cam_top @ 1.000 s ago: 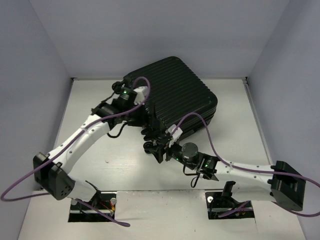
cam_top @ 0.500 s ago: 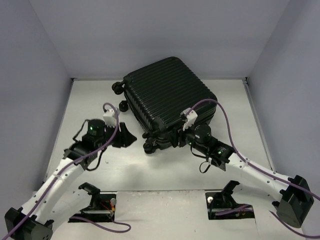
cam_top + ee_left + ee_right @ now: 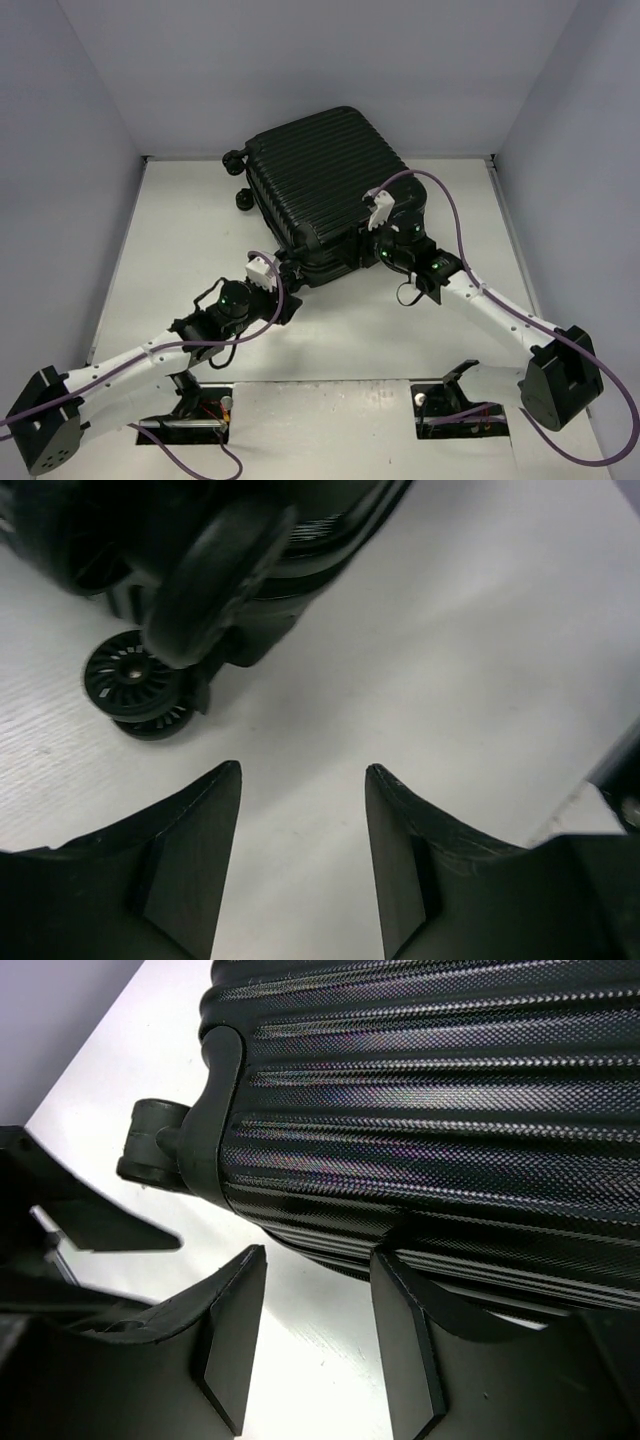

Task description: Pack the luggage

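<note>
Luggage (image 3: 335,195): closed, lying flat at the far middle of your desk (image 3: 180,230). Nearest, your left tool (image 3: 303,775) is half parted and empty, low before a corner wheel (image 3: 130,675). Beyond, your right tool (image 3: 315,1255), also parted and empty, faces the shell's lower edge, likely seeking the seam.

I see a black ribbed suitcase (image 3: 330,190), shut, lying flat and skewed at the far middle of the table (image 3: 180,240). Its small wheels (image 3: 243,200) face left.

Even bright light, soft shadows, sheen on the luggage (image 3: 420,1080)
</note>
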Robot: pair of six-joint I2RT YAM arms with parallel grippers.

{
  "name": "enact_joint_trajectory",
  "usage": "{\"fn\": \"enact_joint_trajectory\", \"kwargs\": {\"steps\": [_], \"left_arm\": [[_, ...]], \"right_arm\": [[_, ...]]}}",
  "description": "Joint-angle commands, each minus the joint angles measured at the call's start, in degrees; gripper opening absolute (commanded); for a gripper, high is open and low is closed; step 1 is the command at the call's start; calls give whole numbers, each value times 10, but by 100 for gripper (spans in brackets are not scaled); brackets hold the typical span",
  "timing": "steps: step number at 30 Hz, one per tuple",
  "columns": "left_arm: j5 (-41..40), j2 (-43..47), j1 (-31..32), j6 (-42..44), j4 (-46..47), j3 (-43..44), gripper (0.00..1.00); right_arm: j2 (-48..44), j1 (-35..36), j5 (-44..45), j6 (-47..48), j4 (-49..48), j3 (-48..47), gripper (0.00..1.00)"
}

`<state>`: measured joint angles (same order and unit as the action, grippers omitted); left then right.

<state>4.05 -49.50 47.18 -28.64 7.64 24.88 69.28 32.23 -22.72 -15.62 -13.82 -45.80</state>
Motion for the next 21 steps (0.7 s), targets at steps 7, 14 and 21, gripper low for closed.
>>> {"fn": "enact_joint_trajectory", "kwargs": {"steps": [7,14,21], "left_arm": [[-144,-61,-7,110,264,-48,47],[-85,-137,-34,135,425,-73,47],[4,-215,-81,133,532,-73,46]], "right_arm": [[2,-19,-25,3,-56,-34,43],[-18,-30,-47,2,-56,-24,43],[-36,-37,-71,0,-55,-10,43]]}}
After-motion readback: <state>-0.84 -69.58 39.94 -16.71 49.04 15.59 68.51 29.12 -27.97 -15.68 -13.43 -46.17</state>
